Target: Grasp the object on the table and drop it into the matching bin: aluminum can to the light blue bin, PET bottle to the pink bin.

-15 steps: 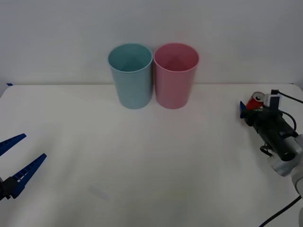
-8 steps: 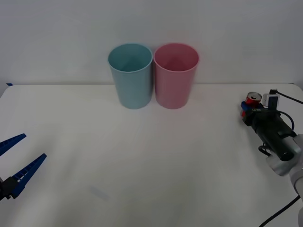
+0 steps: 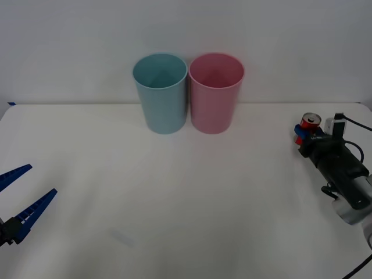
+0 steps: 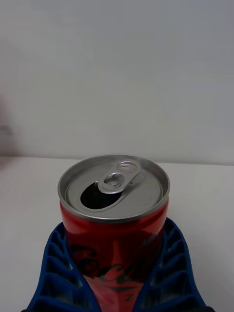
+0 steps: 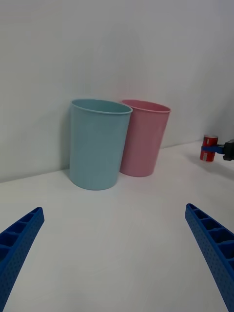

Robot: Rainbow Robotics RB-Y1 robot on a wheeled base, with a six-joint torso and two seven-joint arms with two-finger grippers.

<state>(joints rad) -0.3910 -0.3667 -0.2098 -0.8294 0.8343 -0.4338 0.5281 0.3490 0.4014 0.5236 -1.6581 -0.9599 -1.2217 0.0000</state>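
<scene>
The small red aluminum can [image 3: 309,122] stands upright near the right edge of the white table [image 3: 192,197]. My right gripper [image 3: 302,135] is shut on its middle. In the right wrist view the can [image 4: 114,214] shows its silver, opened top, with a blue ribbed finger [image 4: 53,273] pressed on each side. The light blue bin [image 3: 161,96] and the pink bin [image 3: 215,96] stand side by side at the back centre, far to the left of the can. My left gripper [image 3: 40,179] hangs open at the table's front left. Its view shows both bins [image 5: 97,146] [image 5: 145,139] and the distant can [image 5: 209,147].
A plain white wall rises right behind the bins. A black cable loops off the right wrist [image 3: 349,180] near the table's right edge. A wide stretch of bare table lies between the can and the bins.
The can was tilted in my right gripper one second ago and now stands upright with the fingers tight on it. The right wrist has shifted slightly. The left arm has not moved.
</scene>
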